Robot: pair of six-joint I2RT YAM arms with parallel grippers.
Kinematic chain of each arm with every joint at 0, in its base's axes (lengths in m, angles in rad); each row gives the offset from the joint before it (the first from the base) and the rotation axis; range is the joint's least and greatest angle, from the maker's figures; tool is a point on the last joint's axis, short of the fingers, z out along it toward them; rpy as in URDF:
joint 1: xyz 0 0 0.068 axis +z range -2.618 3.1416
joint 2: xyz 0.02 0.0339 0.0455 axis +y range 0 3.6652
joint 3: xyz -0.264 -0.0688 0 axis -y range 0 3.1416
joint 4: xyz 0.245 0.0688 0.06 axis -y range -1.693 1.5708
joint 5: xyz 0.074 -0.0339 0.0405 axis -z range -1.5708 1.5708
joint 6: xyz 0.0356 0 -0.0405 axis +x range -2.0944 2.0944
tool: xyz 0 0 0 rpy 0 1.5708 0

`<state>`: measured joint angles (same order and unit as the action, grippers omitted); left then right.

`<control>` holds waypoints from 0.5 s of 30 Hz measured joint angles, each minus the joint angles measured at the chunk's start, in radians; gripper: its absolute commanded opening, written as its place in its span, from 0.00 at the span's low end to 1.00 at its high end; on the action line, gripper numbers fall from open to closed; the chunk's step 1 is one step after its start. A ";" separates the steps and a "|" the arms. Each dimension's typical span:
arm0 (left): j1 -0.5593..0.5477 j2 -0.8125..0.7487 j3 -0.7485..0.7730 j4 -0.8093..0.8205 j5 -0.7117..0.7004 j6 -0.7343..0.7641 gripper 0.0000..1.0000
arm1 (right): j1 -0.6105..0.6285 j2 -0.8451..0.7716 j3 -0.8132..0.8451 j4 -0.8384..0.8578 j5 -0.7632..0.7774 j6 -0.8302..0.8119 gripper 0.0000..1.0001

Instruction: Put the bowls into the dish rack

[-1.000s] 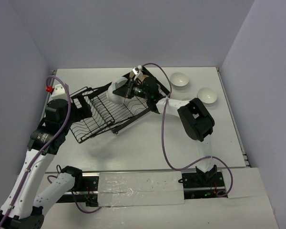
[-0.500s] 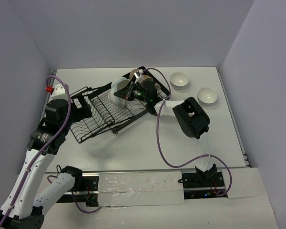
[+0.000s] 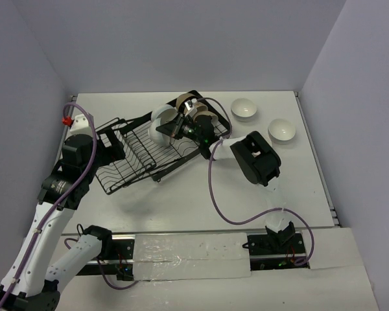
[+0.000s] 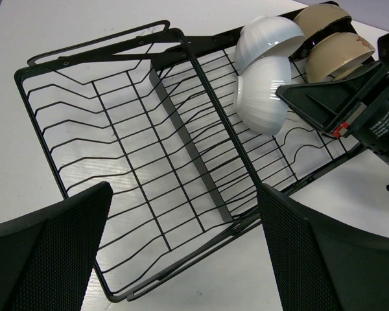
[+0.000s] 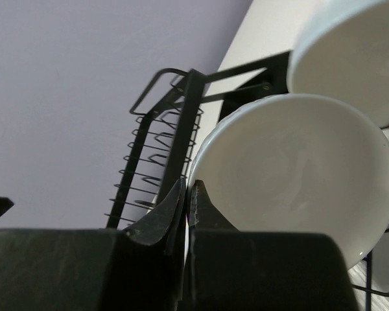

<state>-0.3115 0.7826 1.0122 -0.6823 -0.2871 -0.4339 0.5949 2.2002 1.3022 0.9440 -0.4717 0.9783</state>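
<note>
The right gripper [image 5: 188, 189] pinches the rim of a glossy white bowl [image 5: 298, 175] standing on edge in the wire rack [image 4: 149, 149], upper centre of the top view — tan bowls [image 4: 340, 55] just behind. Two loose bowls [image 3: 244, 107] lie right of it in frame, nearer that arm; the left gripper [image 4: 181, 253] gapes empty.

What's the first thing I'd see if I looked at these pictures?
The big black dish rack in the middle of the table, with a few bowls tucked in its far end. The right gripper pinches the rim of one white bowl there. Two more white bowls sit on the table at the far right.
</note>
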 measured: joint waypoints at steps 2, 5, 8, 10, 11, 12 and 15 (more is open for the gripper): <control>0.000 0.000 0.000 0.000 0.000 -0.001 0.99 | 0.000 0.018 0.000 0.023 0.000 0.012 0.00; 0.000 0.000 0.000 -0.002 0.000 -0.002 0.99 | 0.000 0.021 0.000 0.035 0.007 0.020 0.00; 0.000 0.000 0.000 -0.005 0.000 -0.002 0.99 | -0.002 0.027 0.000 0.045 0.011 0.032 0.00; 0.000 0.000 0.000 -0.008 0.000 -0.002 0.99 | -0.004 0.030 0.000 0.054 0.015 0.046 0.00; 0.000 0.000 0.000 -0.011 0.000 -0.002 0.99 | -0.005 0.031 0.000 0.057 0.016 0.051 0.00; 0.000 0.000 0.000 -0.013 0.000 -0.002 0.99 | -0.006 0.032 0.000 0.059 0.018 0.055 0.00; 0.000 0.000 0.000 -0.018 0.000 -0.002 0.99 | -0.010 0.037 0.001 0.069 0.021 0.071 0.00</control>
<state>-0.3115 0.7826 1.0126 -0.7006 -0.2871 -0.4355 0.5850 2.2372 1.3029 1.0126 -0.4503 1.0492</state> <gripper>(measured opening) 0.991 0.029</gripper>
